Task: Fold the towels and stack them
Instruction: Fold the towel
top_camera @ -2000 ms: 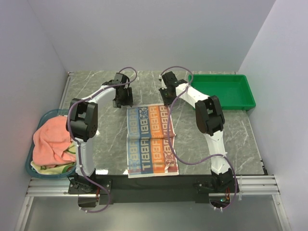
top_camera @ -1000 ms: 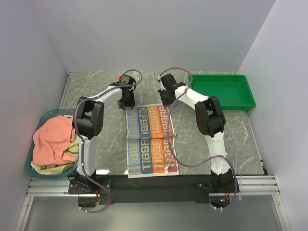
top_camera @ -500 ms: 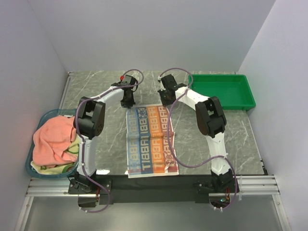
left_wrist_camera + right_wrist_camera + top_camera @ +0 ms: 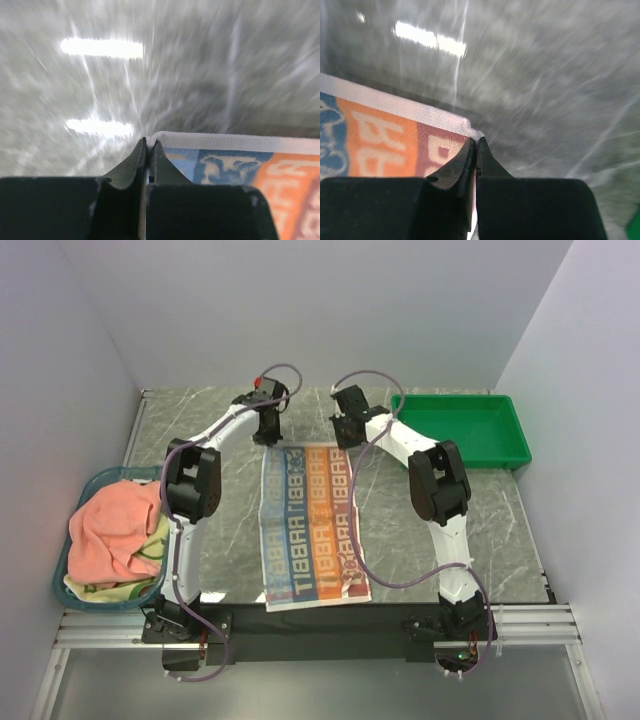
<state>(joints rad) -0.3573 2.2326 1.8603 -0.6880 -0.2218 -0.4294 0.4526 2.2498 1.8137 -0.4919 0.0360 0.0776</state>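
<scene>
A towel [image 4: 310, 520] with blue, orange and red stripes and cream letters lies stretched lengthwise down the middle of the table. My left gripper [image 4: 270, 433] is shut on its far left corner; the left wrist view shows the white hem [image 4: 210, 141] pinched between the jaws of the left gripper [image 4: 149, 143]. My right gripper [image 4: 345, 437] is shut on the far right corner, and the right wrist view has the towel's white hem [image 4: 420, 112] running into the jaws of that gripper [image 4: 478, 141]. A salmon-pink towel [image 4: 105, 530] and a pale yellow and green towel [image 4: 105, 590] are heaped in the basket.
A blue basket [image 4: 68, 565] sits at the table's left edge. A green plastic tray [image 4: 462, 428] stands at the far right. The grey marble tabletop [image 4: 483, 498] ends at a black strip along the near side, where the towel's near end lies.
The left gripper reached the towel's far left corner and shut on it. Both grippers then moved away from the arm bases, pulling the towel's far edge out and flattening its middle fold.
</scene>
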